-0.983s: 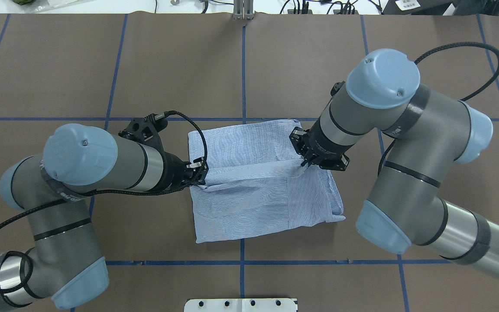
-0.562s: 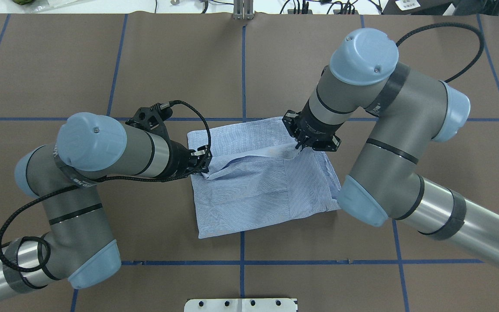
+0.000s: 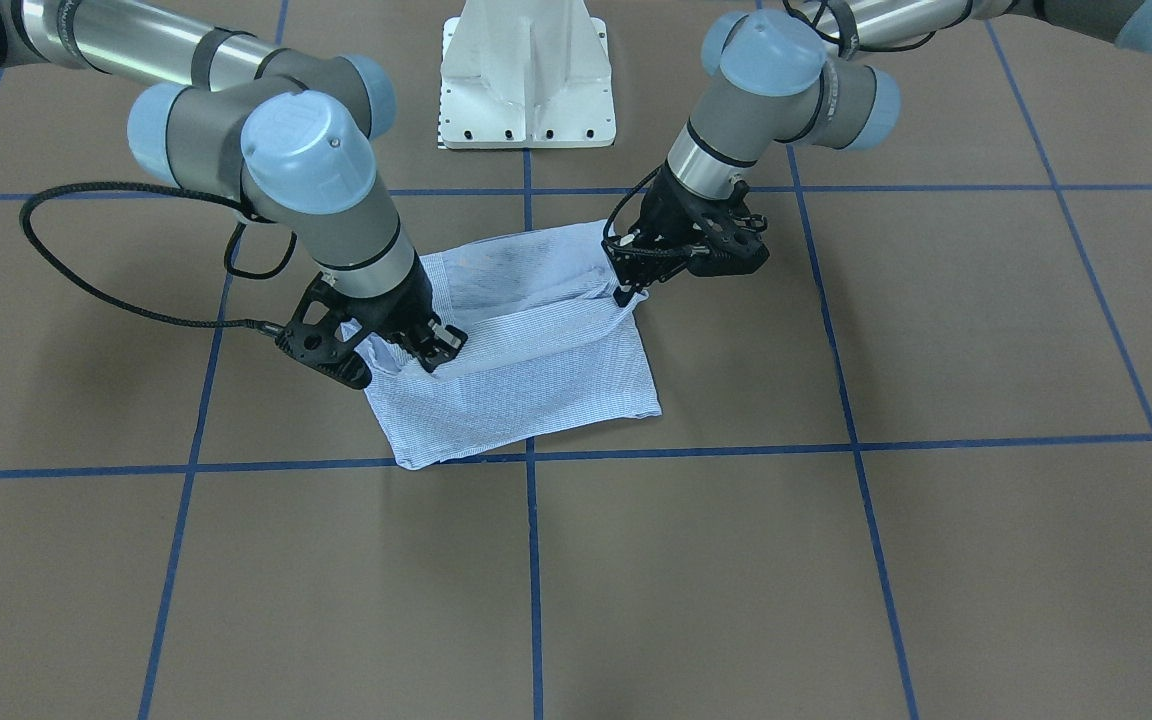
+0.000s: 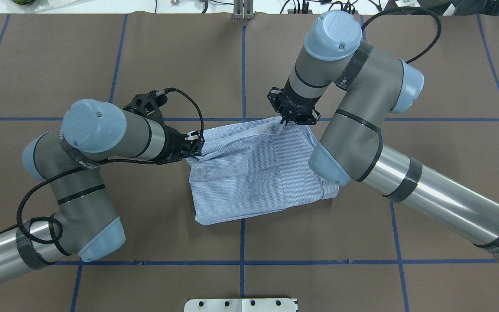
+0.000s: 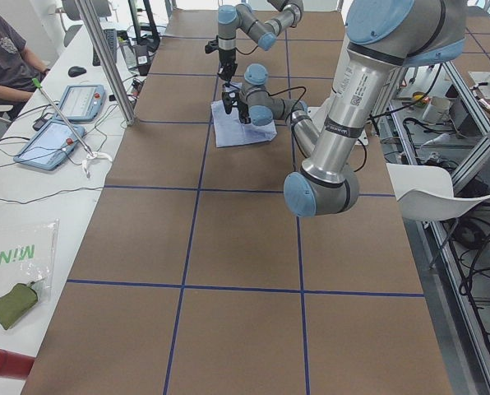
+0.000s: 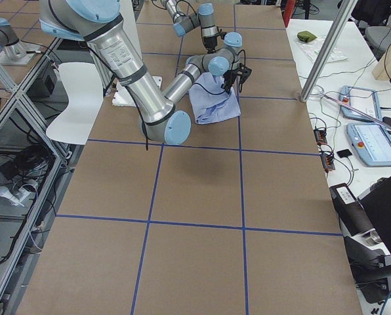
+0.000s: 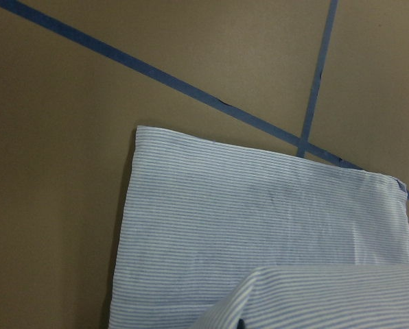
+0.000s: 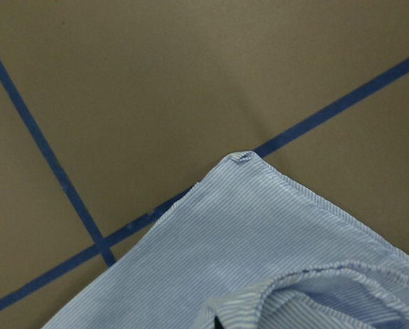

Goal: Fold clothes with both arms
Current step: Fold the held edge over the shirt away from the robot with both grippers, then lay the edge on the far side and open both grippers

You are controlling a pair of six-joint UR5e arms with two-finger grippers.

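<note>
The light-blue striped shirt (image 4: 254, 182) lies folded at the middle of the table. My left gripper (image 4: 195, 149) is shut on the raised fold at the shirt's left side. My right gripper (image 4: 285, 121) is shut on the same fold near the shirt's far right corner. The fold hangs between them, lifted over the lower layer. In the front-facing view the shirt (image 3: 536, 375) shows with the left gripper (image 3: 626, 290) and the right gripper (image 3: 431, 360) pinching it. Both wrist views show the lower layer of the shirt (image 7: 259, 226) (image 8: 259, 247) flat on the table, with held cloth at the bottom edge.
The brown table (image 4: 102, 56) carries blue tape grid lines (image 4: 243, 65). The white pedestal base (image 3: 526, 80) stands at the robot's side. A side bench with tablets (image 5: 52, 140) and a seated person (image 5: 6, 49) runs along the far edge.
Both grippers have moved away from the robot with the shirt's fold in them. The fold has travelled over the lower layer toward the shirt's far edge.
</note>
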